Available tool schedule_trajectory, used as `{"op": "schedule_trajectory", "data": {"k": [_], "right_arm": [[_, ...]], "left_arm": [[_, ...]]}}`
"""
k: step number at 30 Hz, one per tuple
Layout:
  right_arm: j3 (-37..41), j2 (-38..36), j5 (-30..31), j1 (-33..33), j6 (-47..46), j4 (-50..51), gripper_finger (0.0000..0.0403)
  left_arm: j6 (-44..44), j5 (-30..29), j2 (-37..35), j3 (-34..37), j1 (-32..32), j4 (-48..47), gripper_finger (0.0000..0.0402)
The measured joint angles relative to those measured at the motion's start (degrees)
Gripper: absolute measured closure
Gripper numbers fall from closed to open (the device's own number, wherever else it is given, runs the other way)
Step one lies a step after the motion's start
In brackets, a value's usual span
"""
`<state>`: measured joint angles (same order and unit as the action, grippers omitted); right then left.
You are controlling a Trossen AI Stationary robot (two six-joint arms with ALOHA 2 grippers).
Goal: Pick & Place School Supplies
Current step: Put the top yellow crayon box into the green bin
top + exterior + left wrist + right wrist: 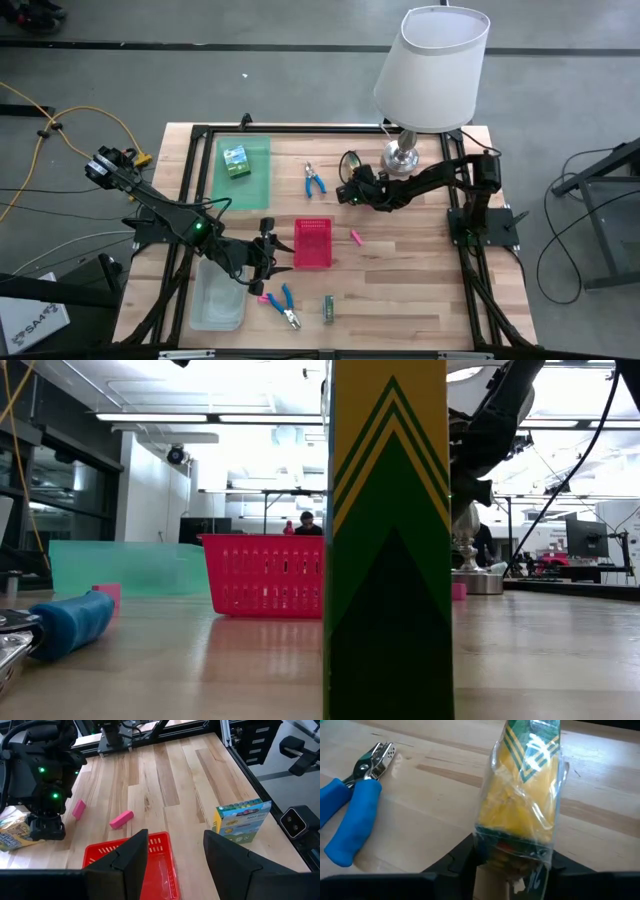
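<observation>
The right end effector (512,862) reaches over the tabletop (400,270) behind the red basket (312,243), clamping a yellow-and-green box (522,800). The left end effector (172,852) hovers beside the basket, fingers partly open.

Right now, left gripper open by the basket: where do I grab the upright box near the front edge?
Take the upright box by its top edge, left gripper coming straight down, fingers across its two broad faces: from above it is a thin strip, standing clear. The right gripper holds a wrapped box.
</observation>
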<state>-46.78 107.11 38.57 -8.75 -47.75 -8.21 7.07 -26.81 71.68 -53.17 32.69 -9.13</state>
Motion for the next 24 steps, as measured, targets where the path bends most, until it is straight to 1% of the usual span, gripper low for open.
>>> {"op": "schedule_trajectory", "data": {"k": [5, 15, 21, 24], "right_arm": [[0.0, 0.0, 0.06, 0.0, 0.06, 0.02, 0.0308], [0.0, 0.0, -1.44, 0.18, 2.96, -1.92, 0.0312], [0.02, -0.46, -1.47, 1.75, 5.27, -2.69, 0.0316], [0.04, -2.23, -1.44, 3.07, 7.1, -3.21, 0.0317]], "left_arm": [[-0.18, 0.0, 0.0, 0.0, 0.0, 0.0, 0.0219], [-0.24, -0.28, 0.0, 0.0, 0.0, -0.02, 0.0219], [-0.24, -0.48, 0.0, 0.0, 0.0, -0.02, 0.0219], [-0.15, -0.48, 0.0, 0.0, 0.0, -0.02, 0.0219]]}}
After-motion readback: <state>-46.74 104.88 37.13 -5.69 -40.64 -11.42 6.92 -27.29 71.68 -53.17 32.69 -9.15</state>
